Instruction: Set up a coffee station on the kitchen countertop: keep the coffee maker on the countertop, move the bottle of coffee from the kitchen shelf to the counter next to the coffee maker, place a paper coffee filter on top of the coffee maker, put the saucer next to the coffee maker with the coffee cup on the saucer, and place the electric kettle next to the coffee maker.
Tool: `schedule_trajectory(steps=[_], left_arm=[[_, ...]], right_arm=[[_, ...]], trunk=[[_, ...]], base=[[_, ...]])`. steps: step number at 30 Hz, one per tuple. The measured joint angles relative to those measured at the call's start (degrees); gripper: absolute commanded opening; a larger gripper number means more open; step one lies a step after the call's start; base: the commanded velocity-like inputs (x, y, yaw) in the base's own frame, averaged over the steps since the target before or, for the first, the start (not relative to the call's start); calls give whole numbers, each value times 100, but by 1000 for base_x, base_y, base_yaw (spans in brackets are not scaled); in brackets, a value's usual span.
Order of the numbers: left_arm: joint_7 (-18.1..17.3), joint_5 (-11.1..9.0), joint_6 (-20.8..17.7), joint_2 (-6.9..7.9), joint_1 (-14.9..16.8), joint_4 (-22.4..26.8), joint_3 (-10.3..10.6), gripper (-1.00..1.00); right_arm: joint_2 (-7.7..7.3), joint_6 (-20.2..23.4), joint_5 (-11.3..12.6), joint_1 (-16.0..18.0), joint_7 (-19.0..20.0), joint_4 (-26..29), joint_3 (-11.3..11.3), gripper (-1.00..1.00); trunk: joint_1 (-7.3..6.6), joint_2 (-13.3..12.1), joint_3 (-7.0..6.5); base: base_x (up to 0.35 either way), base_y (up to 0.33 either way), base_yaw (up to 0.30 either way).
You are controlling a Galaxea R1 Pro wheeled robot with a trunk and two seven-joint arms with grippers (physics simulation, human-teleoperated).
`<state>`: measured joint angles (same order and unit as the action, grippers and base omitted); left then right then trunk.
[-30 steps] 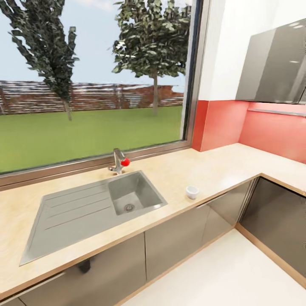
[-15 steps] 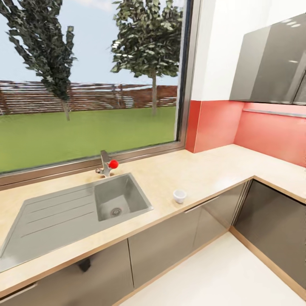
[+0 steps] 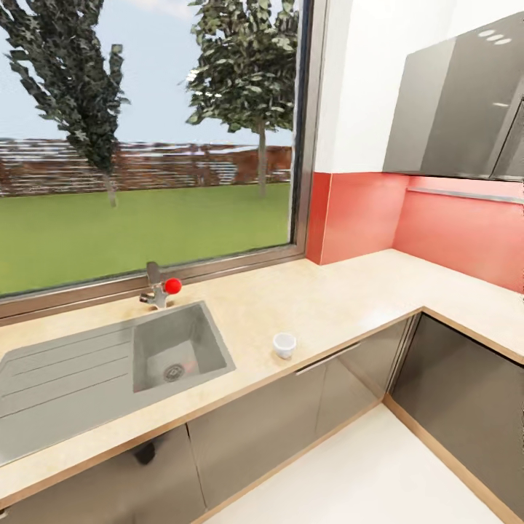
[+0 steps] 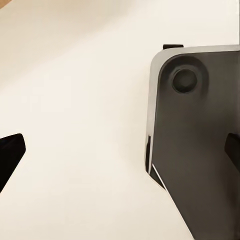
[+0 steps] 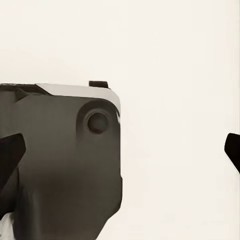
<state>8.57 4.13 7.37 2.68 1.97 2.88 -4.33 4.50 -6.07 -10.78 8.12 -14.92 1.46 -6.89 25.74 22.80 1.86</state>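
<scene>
Here the head view looks down on an L-shaped kitchen table (image 3: 342, 298) with a beige top, running under a big window (image 3: 145, 145) and turning along a red wall (image 3: 451, 233). A small white cup (image 3: 284, 344) stands upright on the table near its front edge, just beside the steel sink (image 3: 175, 349) on the side away from the drainboard, not touching it. The tap (image 3: 156, 287) with a red knob (image 3: 172, 285) sits behind the sink basin by the window sill. Grey cabinet doors (image 3: 291, 415) run below the table, and a grey wall cabinet (image 3: 451, 109) hangs above the red wall. White floor (image 3: 364, 480) fills the corner in front. In the left wrist view the left gripper (image 4: 120, 155) is spread wide, dark fingertips (image 4: 10, 150) at opposite edges of the picture, nothing between them; below it lie pale floor and a dark grey part of the robot base (image 4: 200, 140). In the right wrist view the right gripper (image 5: 122, 150) is likewise spread wide and empty, fingertips (image 5: 10, 150) far apart, over the same pale floor and the dark base (image 5: 60, 160).
</scene>
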Motion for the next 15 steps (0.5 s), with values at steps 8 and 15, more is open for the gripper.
schedule_trajectory(steps=[8, 15], left_arm=[[1, 0, 2, -3, -1, 1, -4, 100], [10, 0, -5, -4, -1, 2, -7, 100]], right_arm=[[11, 0, 0, 1, -3, -1, 0, 100], [8, -1, 0, 1, -9, -2, 0, 100]], trunk=[[1, 0, 15], [1, -1, 41]], base=[[107, -265, 125], [14, -271, 232]])
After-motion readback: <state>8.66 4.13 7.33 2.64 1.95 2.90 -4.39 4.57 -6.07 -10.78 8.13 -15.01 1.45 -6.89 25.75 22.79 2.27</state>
